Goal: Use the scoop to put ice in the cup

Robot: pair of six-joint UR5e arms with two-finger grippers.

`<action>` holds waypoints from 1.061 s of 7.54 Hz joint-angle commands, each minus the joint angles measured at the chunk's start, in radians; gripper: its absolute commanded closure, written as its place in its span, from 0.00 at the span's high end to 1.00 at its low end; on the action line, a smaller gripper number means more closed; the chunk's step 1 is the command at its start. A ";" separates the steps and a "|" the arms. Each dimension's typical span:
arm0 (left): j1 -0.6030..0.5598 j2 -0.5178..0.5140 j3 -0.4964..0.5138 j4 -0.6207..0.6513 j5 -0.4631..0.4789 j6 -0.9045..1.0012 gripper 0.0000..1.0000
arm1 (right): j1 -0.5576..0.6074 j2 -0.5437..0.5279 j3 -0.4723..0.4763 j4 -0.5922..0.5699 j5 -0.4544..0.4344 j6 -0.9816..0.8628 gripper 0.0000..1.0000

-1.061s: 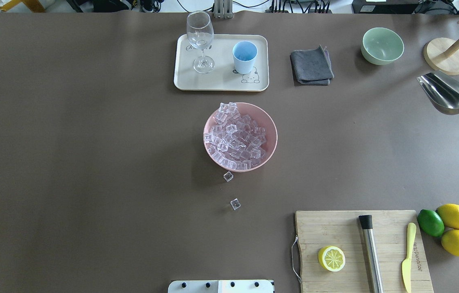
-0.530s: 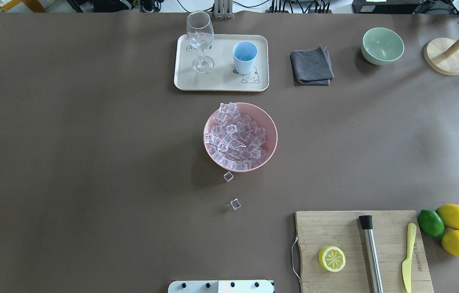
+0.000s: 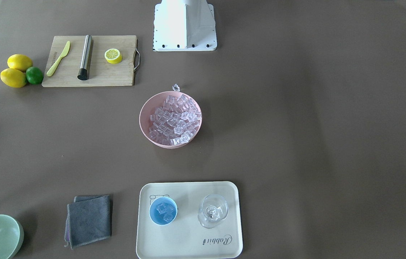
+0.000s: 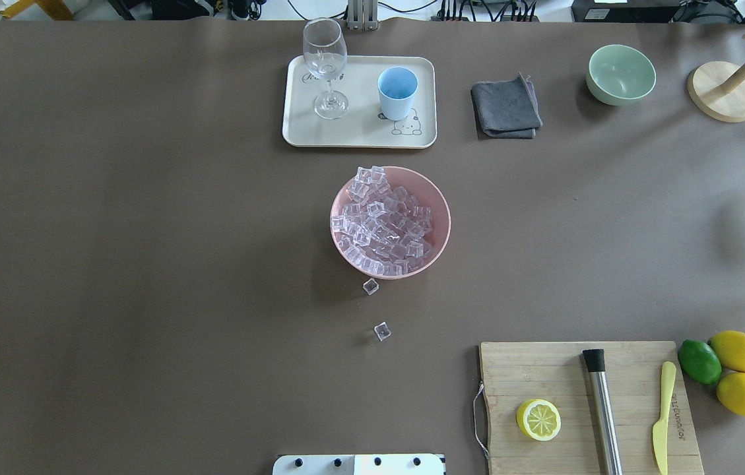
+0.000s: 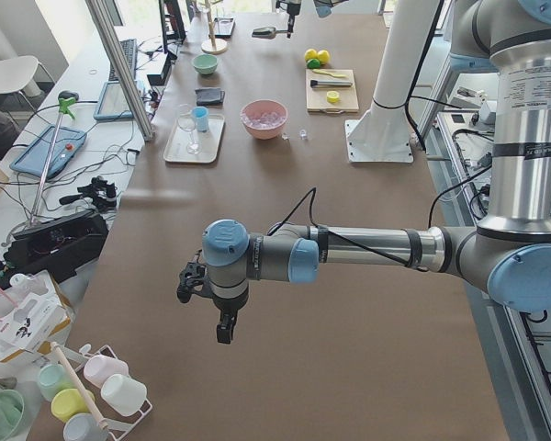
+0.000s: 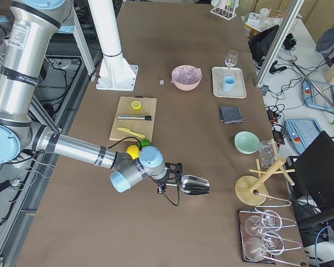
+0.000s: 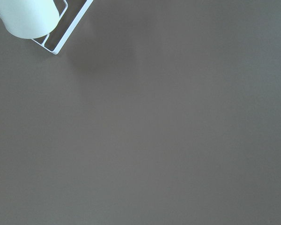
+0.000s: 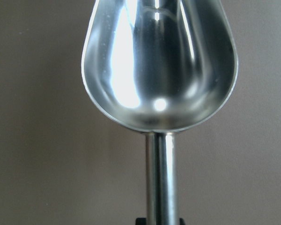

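Right wrist view, right pincer closed on scoop, gripping its thin handle

We see the scoop as polished metal, mirror-bright and smooth, with a duller satin handle. The ice looks clear and glassy, heaped in a matt pink bowl. The cup is smooth and light blue, plastic by its look. The cutting board shows wood grain, the grey cloth looks soft-woven, and the table covering is matt brown.
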 commanded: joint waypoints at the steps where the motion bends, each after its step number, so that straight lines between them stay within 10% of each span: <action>1: 0.000 -0.002 -0.001 0.000 0.000 -0.002 0.99 | -0.030 0.019 0.005 -0.055 0.045 0.000 0.00; 3: 0.008 -0.004 0.002 0.000 0.000 0.000 0.99 | -0.041 0.027 0.007 -0.065 0.048 0.000 0.00; 6: 0.035 -0.014 0.002 0.002 0.000 -0.002 0.99 | -0.050 0.040 0.007 -0.088 0.053 -0.003 0.69; 8: 0.037 -0.021 0.005 0.002 0.000 -0.002 0.99 | -0.047 0.054 0.011 -0.121 0.124 -0.029 0.91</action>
